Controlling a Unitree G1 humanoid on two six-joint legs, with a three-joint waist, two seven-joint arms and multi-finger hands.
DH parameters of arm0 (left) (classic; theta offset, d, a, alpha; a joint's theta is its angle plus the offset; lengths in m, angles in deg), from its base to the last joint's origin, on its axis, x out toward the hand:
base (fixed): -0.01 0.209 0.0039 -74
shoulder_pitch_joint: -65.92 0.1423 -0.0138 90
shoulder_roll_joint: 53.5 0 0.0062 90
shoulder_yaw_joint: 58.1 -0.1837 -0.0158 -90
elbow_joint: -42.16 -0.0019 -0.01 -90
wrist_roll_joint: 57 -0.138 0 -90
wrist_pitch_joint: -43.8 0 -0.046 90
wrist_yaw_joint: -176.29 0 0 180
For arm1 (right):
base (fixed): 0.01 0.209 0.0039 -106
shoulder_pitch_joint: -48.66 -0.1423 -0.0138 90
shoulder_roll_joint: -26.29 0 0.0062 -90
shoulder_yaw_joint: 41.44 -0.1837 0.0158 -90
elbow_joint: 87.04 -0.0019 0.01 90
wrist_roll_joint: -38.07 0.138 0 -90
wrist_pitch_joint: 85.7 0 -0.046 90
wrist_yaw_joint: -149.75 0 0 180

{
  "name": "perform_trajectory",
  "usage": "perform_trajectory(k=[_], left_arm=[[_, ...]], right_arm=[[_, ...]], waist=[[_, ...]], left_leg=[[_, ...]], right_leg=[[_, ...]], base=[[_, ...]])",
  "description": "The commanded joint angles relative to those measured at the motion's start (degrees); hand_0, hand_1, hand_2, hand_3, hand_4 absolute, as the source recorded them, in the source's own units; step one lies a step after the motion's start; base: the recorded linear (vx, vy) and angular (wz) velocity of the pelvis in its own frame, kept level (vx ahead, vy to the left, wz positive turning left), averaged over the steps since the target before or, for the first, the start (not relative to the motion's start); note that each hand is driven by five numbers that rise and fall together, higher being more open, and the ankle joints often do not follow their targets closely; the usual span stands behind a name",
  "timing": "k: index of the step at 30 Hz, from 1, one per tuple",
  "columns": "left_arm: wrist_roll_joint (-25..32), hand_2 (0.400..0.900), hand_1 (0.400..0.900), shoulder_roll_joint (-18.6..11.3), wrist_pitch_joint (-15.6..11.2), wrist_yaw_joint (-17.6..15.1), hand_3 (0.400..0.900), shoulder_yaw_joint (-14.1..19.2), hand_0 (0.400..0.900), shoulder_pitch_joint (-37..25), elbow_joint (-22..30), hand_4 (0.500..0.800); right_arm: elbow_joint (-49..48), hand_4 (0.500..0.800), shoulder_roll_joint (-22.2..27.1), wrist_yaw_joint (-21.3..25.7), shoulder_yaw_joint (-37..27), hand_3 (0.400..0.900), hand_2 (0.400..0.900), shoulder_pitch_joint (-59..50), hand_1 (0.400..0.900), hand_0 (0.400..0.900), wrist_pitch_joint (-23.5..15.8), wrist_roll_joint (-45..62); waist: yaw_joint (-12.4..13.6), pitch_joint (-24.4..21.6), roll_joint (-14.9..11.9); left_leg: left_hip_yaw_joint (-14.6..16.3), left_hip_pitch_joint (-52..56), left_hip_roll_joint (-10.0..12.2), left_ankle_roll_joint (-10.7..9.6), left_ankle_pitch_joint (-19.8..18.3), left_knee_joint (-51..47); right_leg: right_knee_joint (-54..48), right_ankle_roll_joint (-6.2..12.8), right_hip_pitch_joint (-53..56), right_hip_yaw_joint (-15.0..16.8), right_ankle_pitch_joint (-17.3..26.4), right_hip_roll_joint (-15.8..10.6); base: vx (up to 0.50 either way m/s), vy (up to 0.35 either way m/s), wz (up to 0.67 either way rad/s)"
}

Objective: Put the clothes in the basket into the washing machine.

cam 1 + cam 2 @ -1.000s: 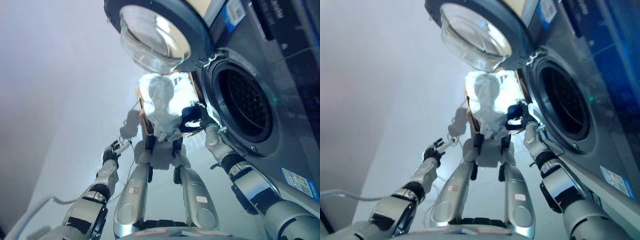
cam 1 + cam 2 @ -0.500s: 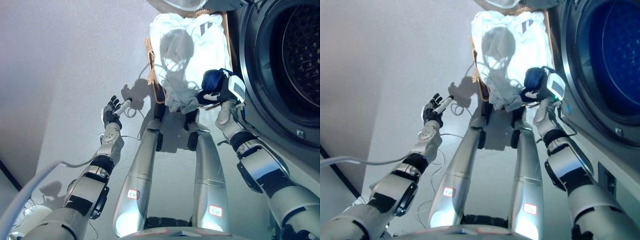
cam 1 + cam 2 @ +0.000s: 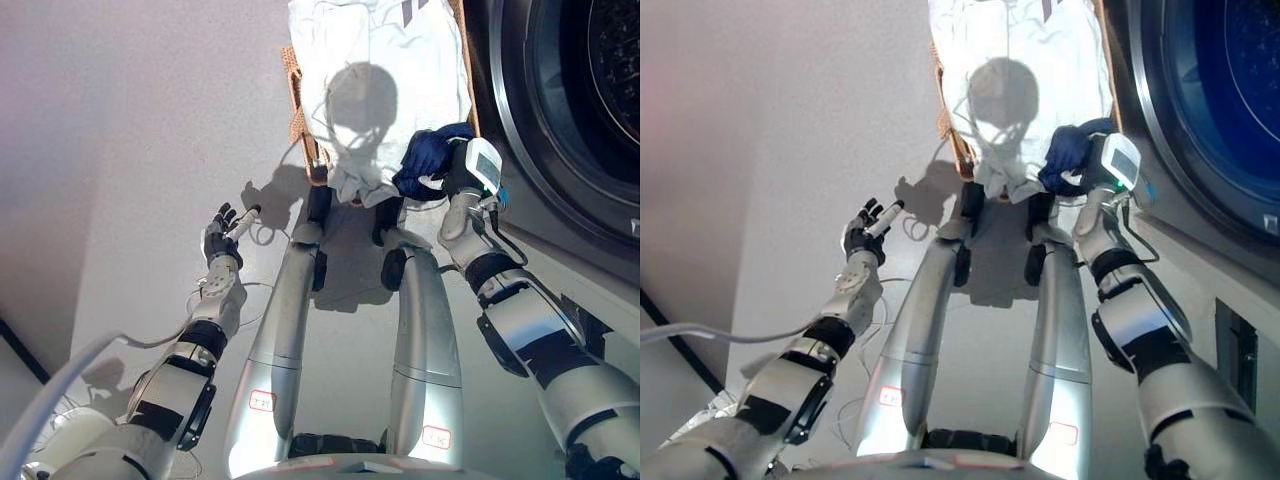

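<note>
A wicker basket (image 3: pixel 296 118) stands on the floor at the top centre, filled with white clothes (image 3: pixel 375 60) that spill over its near edge. My right hand (image 3: pixel 452 172) is at the basket's right near corner, closing on a dark blue garment (image 3: pixel 428 155) bunched against the white clothes. The washing machine's round opening (image 3: pixel 580 110) with its dark drum lies just right of the basket. My left hand (image 3: pixel 223 240) hangs over the bare floor left of the basket, fingers straight and holding nothing.
The machine's grey front (image 3: pixel 590 300) runs down the right side, close to my right arm. A pale cable (image 3: pixel 90 355) crosses the floor at the lower left. A dark edge (image 3: pixel 15 335) shows at the far left.
The camera has tipped down, so the basket and machine sit higher in view and the glass door is out of sight. My right hand has moved down and is closing on the blue garment against the white clothes.
</note>
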Motion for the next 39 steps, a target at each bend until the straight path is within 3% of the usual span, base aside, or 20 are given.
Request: perform_trajectory(k=[1,6,13,19,23,24,25,27,29,34,39], left_arm=[[-0.2,0.900,0.900,0.6,-2.0,-1.2,0.900,1.7,0.900,3.4,-2.4,0.800],[-0.8,0.900,0.900,-0.6,-2.7,-2.3,0.900,3.9,0.900,5.2,0.2,0.800],[-0.6,0.900,0.900,-1.7,-3.1,-3.5,0.900,6.8,0.900,8.4,5.3,0.800],[-0.4,0.900,0.900,-1.5,-2.3,-4.0,0.900,8.4,0.900,9.3,5.5,0.800],[0.5,0.900,0.900,-1.5,-2.4,-4.3,0.900,8.6,0.900,9.4,5.2,0.800],[1.0,0.900,0.900,-1.7,-2.3,-4.6,0.900,8.2,0.900,8.7,4.9,0.800],[1.0,0.900,0.900,-1.8,-2.3,-4.6,0.900,8.2,0.900,8.5,4.9,0.800],[1.6,0.900,0.900,-2.1,-2.3,-5.2,0.900,7.2,0.900,7.5,4.6,0.800],[2.0,0.900,0.900,-2.1,-2.5,-5.6,0.900,6.4,0.900,7.2,5.1,0.800],[3.1,0.900,0.900,-2.3,-2.1,-5.3,0.900,3.4,0.900,7.1,6.2,0.800],[3.7,0.900,0.900,-2.4,-1.7,-3.8,0.900,1.1,0.900,8.8,7.5,0.800]], right_arm=[[-2.6,0.500,-0.8,1.6,-1.3,0.400,0.400,7.2,0.400,0.400,-1.0,2.1],[-15.6,0.500,1.7,4.4,-3.7,0.400,0.400,9.1,0.400,0.400,-3.3,1.5],[-38.0,0.500,6.4,6.3,-12.5,0.400,0.400,12.4,0.400,0.400,-6.8,2.5],[-44.3,0.500,6.1,8.3,-21.6,0.400,0.400,14.1,0.400,0.400,-10.3,9.0],[-44.3,0.500,4.7,10.2,-25.4,0.400,0.400,13.8,0.400,0.400,-13.0,14.3],[-41.8,0.500,2.6,11.7,-28.1,0.400,0.400,12.1,0.400,0.400,-16.3,21.5],[-41.5,0.500,2.7,11.5,-28.1,0.400,0.400,11.9,0.400,0.400,-16.5,21.7],[-37.1,0.500,0.4,14.5,-30.9,0.400,0.400,6.3,0.400,0.400,-21.1,31.0],[-33.9,0.500,0.6,16.1,-32.6,0.400,0.400,1.2,0.400,0.400,-23.1,35.7],[-19.1,0.500,7.5,16.6,-35.1,0.400,0.400,-12.7,0.400,0.400,-25.9,51.5],[-9.0,0.500,17.1,13.1,-31.9,0.400,0.400,-19.5,0.400,0.400,-23.0,60.3]], waist=[[-2.0,-4.3,3.1],[-3.5,-5.6,1.4],[-5.4,-6.4,-0.5],[-6.3,-6.3,-1.2],[-6.5,-6.3,-1.4],[-6.5,-6.0,-1.2],[-6.5,-6.2,-1.3],[-6.2,-6.5,-0.7],[-5.7,-6.7,-0.4],[-3.8,-7.8,0.5],[-2.1,-9.0,1.2]], left_leg=[[0.6,5.2,-0.9,0.5,-4.1,-2.9],[0.2,7.5,-0.4,0.1,-3.8,-5.0],[0.2,9.1,0.2,0.0,-4.2,-6.2],[0.2,10.3,0.7,-0.3,-3.7,-8.1],[0.2,10.4,0.8,-0.5,-3.5,-8.5],[0.1,10.9,0.8,-0.5,-3.7,-8.6],[0.1,10.4,0.7,-0.5,-3.5,-8.5],[0.2,10.0,0.7,-0.5,-3.4,-8.6],[0.2,9.5,0.5,-0.6,-3.3,-8.6],[0.3,8.9,0.4,-0.7,-3.1,-9.1],[0.2,8.0,0.2,-0.8,-2.7,-9.5]], right_leg=[[1.5,3.41,3.8,0.9,-3.9,0.2],[-1.0,3.57,6.2,1.1,-3.3,0.9],[-2.8,3.76,8.2,1.5,-2.9,1.3],[-4.8,3.89,9.7,1.4,-2.6,1.6],[-5.3,3.93,10.0,1.4,-2.4,1.7],[-5.6,3.95,10.6,1.2,-2.5,1.7],[-5.5,3.94,10.1,1.2,-2.3,1.6],[-5.6,3.92,9.9,1.0,-2.2,1.6],[-5.6,3.93,9.5,1.0,-2.0,1.5],[-5.9,4.20,8.7,0.8,-1.6,1.2],[-5.9,4.53,7.7,0.7,-1.4,0.5]], base=[[-0.01,-0.015,-0.07],[-0.02,-0.014,-0.10],[-0.02,0.006,-0.10],[-0.01,0.003,-0.02],[0.00,0.000,0.00],[0.00,0.000,0.00],[-0.02,0.021,0.03],[-0.02,0.019,0.05],[0.00,0.016,0.05],[0.00,0.008,0.01],[0.01,0.003,0.02]])
